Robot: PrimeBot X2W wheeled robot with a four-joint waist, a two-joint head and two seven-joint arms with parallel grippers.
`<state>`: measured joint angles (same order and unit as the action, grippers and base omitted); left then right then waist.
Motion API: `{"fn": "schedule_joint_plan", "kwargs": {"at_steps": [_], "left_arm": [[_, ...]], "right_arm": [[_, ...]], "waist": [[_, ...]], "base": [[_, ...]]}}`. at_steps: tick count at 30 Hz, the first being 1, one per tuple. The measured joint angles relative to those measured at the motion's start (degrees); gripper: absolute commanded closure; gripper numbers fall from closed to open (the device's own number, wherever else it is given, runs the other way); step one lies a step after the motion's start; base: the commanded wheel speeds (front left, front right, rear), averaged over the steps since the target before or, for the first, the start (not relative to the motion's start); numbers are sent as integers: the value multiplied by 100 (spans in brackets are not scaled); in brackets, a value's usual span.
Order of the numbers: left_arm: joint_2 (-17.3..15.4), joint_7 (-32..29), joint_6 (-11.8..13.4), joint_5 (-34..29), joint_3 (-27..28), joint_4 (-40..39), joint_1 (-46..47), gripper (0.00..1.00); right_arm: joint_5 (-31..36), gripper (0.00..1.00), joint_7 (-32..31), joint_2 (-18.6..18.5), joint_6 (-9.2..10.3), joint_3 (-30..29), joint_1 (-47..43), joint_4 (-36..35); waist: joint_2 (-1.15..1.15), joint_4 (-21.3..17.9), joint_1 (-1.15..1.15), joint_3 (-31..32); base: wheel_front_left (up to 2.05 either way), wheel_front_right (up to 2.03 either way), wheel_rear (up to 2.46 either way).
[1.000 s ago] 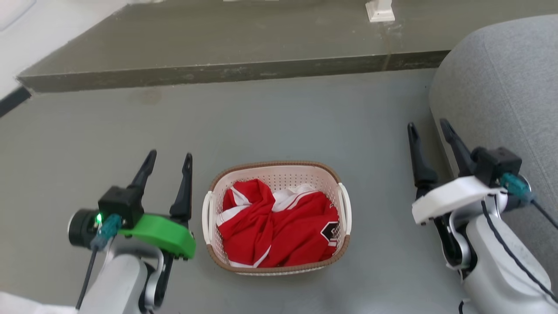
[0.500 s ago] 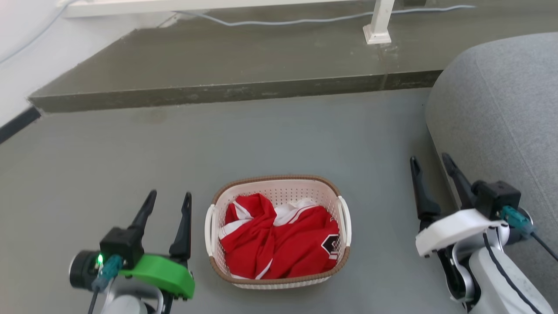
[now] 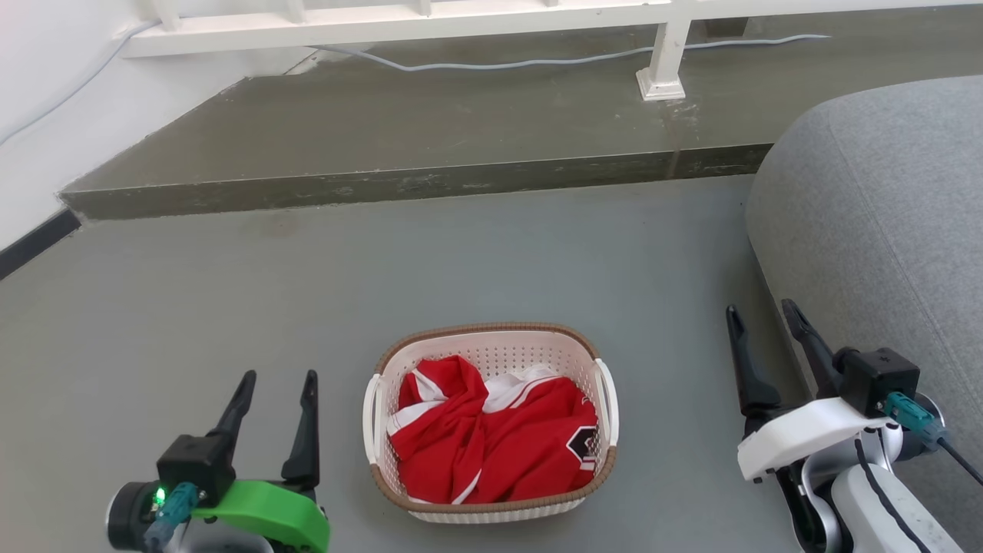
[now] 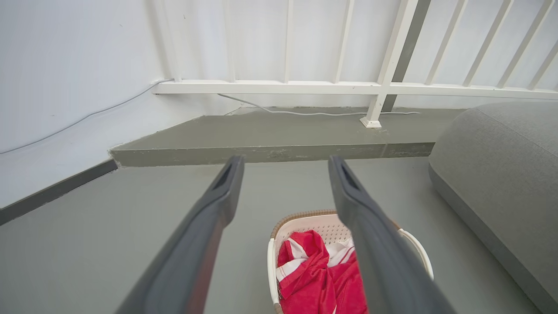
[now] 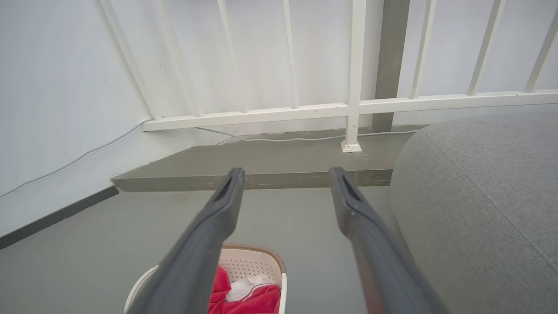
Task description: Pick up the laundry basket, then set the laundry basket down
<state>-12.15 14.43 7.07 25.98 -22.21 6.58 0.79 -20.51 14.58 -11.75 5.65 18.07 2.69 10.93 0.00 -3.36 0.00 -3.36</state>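
**Reader:** Where is the laundry basket?

**Robot:** It stands upright on the grey floor, between my two arms in the head view. The brown rim faces up, and a crumpled red-and-white garment lies inside. The left handle is on the side toward my left end effector. The right handle is on the side toward my right end effector.

**Reader:** In what state are the end effectors?

**Robot:** Both are released and grasp nothing; their fingers are spread, with bare floor showing between them. The left one is near the left handle but apart from it. The right one is well apart from the basket, just beside a grey upholstered cushion.

**Reader:** What do the wrist views add?

**Robot:** In the left wrist view my two dark fingers rise apart. The basket shows low between them, partly behind the finger on that view's right. In the right wrist view the fingers are parted in the same way. There the basket sits at the bottom edge, partly behind the finger on that view's left, and the cushion is at the right.

**Reader:** And beyond the basket?

**Robot:** There is a raised concrete step with a white railing standing on it. A pale cable runs along the railing's foot, and a white wall is to my left.
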Motion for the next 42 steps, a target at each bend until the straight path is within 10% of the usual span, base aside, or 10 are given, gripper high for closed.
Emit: {"fn": "schedule_joint_plan", "kwargs": {"at_steps": [28, 29, 42], "left_arm": [[215, -188, 0, -422, 411, -348, -263, 0], [225, -187, 0, -478, 420, -338, -264, 100], [357, -186, -97, -54, 357, -159, -371, 100]], "right_arm": [[85, 0, 0, -53, 49, -55, -127, -293], [82, 100, 0, -49, 49, -54, -133, -286], [-375, 100, -9, 112, -55, -62, -354, -126]], "waist": [[0, -70, 0, -110], [0, -70, 0, -113], [0, -39, 0, -85]], "base": [[0, 0, 0], [0, 0, 0], [0, 0, 0]]}}
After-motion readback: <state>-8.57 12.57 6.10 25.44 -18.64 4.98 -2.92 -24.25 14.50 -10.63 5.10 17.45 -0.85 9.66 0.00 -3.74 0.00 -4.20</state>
